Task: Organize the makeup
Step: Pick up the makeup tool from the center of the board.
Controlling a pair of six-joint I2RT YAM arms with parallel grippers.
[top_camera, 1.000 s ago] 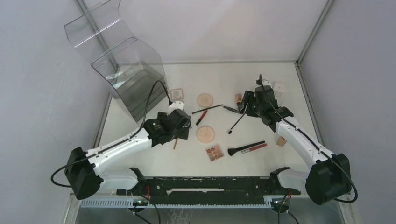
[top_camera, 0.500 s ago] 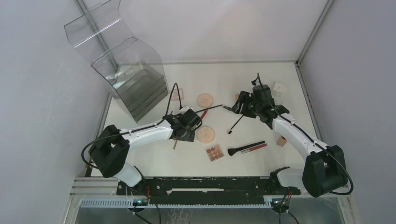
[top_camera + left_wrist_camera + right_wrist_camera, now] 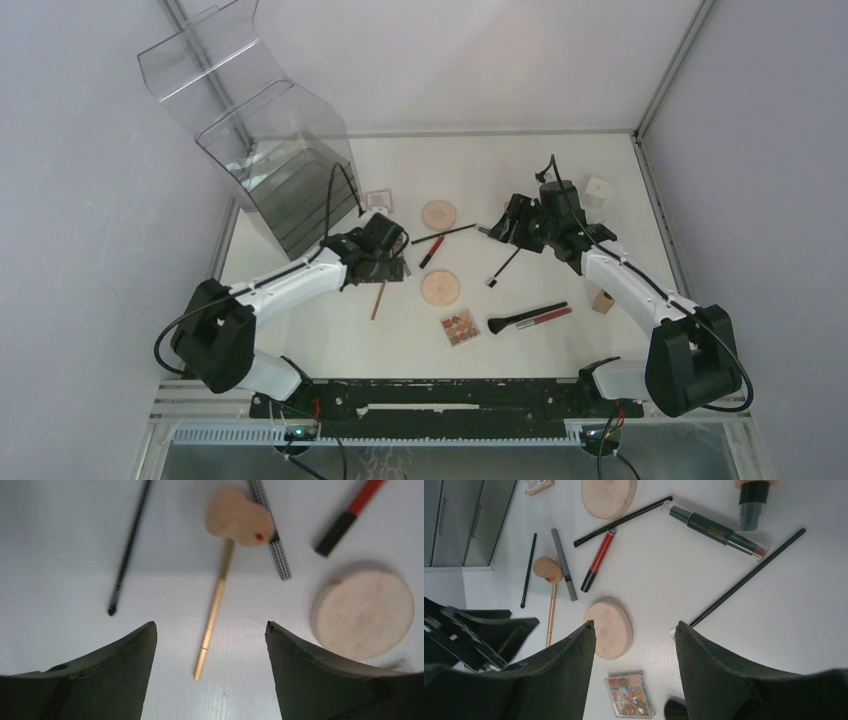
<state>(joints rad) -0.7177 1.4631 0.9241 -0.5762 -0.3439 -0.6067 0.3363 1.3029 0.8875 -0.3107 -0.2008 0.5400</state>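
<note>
Desk (image 3: 520, 170): white, with makeup scattered across its middle. Far left: clear tiered organizer (image 3: 270, 170), standing apart from all of it.

Arms: left claw (image 3: 210, 627) hangs spread over the desk, pinching nothing. A gold stick (image 3: 214, 610) lies directly beneath its gap. The right claw (image 3: 634, 626) is likewise spread and empty, above the right half of the scatter.

Items: one round peach powder disc (image 3: 364, 614) lies just right of the left claw, and a second disc (image 3: 608, 495) lies farther back. Near the front sits an eyeshadow palette (image 3: 630, 695). A long thin black brush (image 3: 749, 575) lies diagonally on the right claw's side. A red-and-black pencil (image 3: 350, 515) lies between the discs. A peach sponge (image 3: 239, 516) touches the gold stick's far end, with a checked stick (image 3: 272, 535) touching it.
</note>
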